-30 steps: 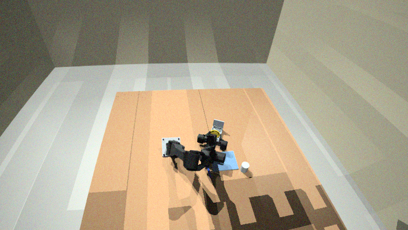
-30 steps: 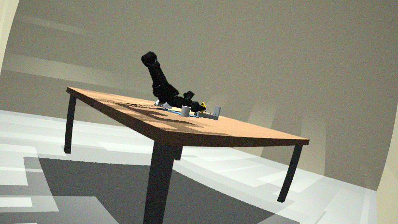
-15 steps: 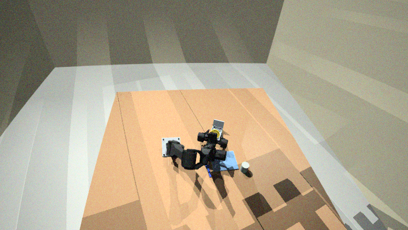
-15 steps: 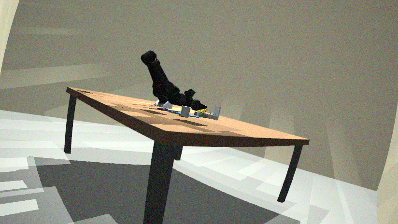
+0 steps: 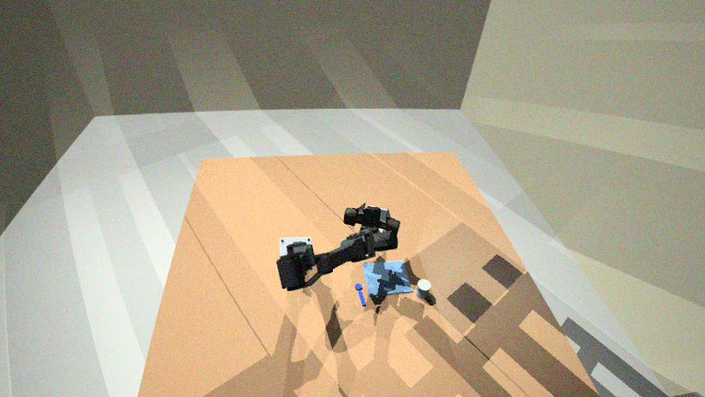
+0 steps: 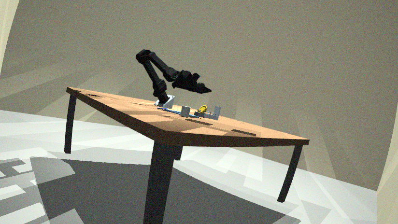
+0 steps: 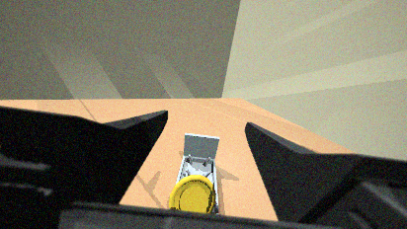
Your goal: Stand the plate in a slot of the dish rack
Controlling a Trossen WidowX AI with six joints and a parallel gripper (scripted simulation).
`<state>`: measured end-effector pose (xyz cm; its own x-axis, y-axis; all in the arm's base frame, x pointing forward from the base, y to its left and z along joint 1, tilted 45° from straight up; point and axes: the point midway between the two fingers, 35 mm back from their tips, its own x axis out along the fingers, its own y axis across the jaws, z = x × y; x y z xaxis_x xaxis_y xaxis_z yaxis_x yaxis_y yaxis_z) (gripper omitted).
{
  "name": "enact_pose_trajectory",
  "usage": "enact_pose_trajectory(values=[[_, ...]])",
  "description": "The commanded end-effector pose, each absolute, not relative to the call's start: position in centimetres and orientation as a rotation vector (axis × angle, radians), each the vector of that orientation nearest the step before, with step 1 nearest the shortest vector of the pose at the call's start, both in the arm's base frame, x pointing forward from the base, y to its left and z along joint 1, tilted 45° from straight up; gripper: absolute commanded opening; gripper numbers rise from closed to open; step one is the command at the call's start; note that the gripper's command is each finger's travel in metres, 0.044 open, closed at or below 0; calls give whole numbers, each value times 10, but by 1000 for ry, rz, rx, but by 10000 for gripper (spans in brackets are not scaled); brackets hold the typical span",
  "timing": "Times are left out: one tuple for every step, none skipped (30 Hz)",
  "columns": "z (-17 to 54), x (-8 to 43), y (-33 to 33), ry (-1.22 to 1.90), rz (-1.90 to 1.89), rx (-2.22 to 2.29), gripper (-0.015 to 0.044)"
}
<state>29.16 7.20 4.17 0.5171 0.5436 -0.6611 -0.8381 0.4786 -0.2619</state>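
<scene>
The yellow plate [image 6: 202, 109] [image 7: 194, 194] stands on edge in the near part of the grey dish rack [image 6: 217, 111] [image 7: 202, 145], leaning somewhat. In the wrist view its face is turned toward the camera, and its lower edge is cut off by the gripper body, so its exact slot cannot be told. The rack's tall end panel rises beyond it. My gripper [image 6: 210, 90] [image 7: 206, 120] is open and empty, well above the rack and apart from the plate. In the top view the arm hides the plate and most of the rack.
A blue square mat [image 5: 407, 287] lies on the table [image 5: 236, 197] near the arm. A pale cup [image 5: 423, 287] [image 6: 185, 111] stands beside the mat's right side. A blue spoon-like utensil [image 5: 362, 297] lies at its left.
</scene>
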Motion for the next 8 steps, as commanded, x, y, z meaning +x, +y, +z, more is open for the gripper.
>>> enact_pose_trajectory(values=[[45,294,76,618,869,-579,400],[44,294,77,650,859,-565,400],[44,294,78,681,850,-552,400],[44,294,79,713,839,-539,400],[43,293,79,744,828,-527,400],[43,293,80,775,816,-516,400],[43,293,81,807,802,-505,400],[43,292,81,839,788,-494,400]])
